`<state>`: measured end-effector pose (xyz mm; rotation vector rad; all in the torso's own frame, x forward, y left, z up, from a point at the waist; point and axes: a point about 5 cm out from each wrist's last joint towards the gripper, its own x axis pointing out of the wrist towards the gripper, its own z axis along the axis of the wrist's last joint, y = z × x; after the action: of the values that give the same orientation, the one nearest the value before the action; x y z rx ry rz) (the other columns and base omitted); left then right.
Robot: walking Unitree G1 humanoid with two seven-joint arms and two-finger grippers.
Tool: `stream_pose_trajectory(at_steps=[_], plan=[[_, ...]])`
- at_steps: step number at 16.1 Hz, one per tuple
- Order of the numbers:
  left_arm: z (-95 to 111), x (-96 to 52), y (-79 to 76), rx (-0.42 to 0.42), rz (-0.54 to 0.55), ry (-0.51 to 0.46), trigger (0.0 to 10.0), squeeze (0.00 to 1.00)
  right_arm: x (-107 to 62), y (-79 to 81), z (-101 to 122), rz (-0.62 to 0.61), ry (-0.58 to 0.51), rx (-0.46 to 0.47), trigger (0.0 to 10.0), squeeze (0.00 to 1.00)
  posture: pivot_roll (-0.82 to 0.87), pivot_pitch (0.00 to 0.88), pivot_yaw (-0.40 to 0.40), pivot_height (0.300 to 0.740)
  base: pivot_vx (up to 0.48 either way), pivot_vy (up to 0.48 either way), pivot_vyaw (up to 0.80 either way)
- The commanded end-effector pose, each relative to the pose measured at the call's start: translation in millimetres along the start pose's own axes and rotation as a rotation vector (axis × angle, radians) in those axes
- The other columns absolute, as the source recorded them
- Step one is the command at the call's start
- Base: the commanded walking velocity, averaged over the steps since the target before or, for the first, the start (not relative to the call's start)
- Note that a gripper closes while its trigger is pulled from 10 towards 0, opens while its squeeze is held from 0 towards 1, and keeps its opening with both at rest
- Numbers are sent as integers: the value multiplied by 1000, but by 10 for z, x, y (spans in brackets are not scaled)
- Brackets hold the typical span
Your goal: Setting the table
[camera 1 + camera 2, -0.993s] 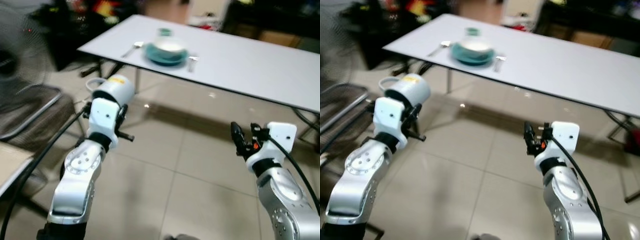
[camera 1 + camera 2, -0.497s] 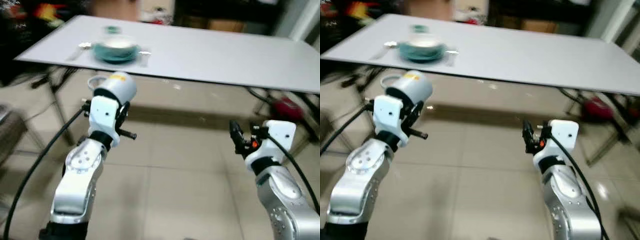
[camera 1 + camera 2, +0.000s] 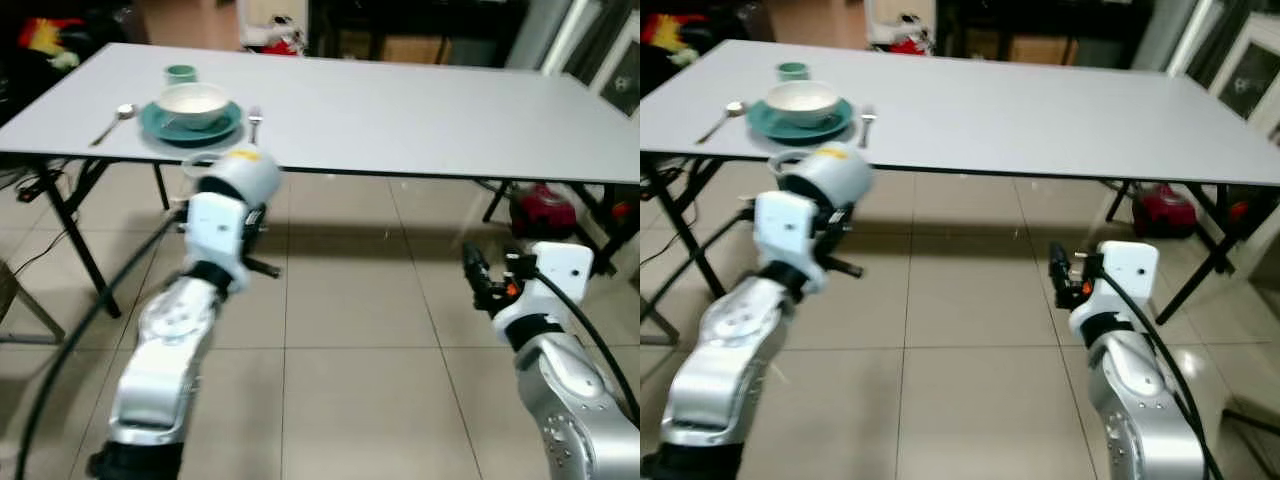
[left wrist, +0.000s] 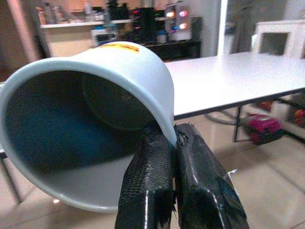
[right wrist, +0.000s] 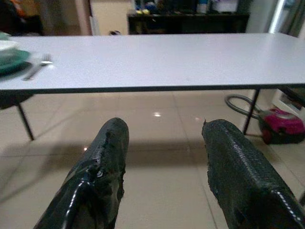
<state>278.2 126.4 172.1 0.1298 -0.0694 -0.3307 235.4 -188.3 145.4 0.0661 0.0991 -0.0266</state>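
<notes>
No words can be read; the yellow sticker (image 4: 119, 46) on the white mug (image 4: 90, 114) is too blurry.

White mug (image 4: 119, 90) tilted sideways, rim pinched by left hand (image 4: 174, 157).

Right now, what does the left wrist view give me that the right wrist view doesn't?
Left wrist view alone: the left tool shut on the rim of a white mug, its dark inside facing the camera, with lit shelves behind.

Right wrist view alone: the right tool open and holding nothing, a fork beside a teal plate with a white bowl on it.

Both: the long white table, tiled floor, and a red-pink vacuum cleaner beyond the table legs.
</notes>
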Motion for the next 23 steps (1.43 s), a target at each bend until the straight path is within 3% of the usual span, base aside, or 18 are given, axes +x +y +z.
stream_pose_trajectory(at_steps=[1, 23], plan=[[12, -2, 60, 17, 23, -3, 10000, 0, 18, 30, 39, 15, -12, -4, 10000, 0, 37, 0, -57, 740, 341, 0, -800], [5, 41, 28, 20, 3, -5, 10000, 0, 24, 45, 101, 16, -41, -33, 10000, 0, 12, 0, -48, 740, 380, 0, -22]])
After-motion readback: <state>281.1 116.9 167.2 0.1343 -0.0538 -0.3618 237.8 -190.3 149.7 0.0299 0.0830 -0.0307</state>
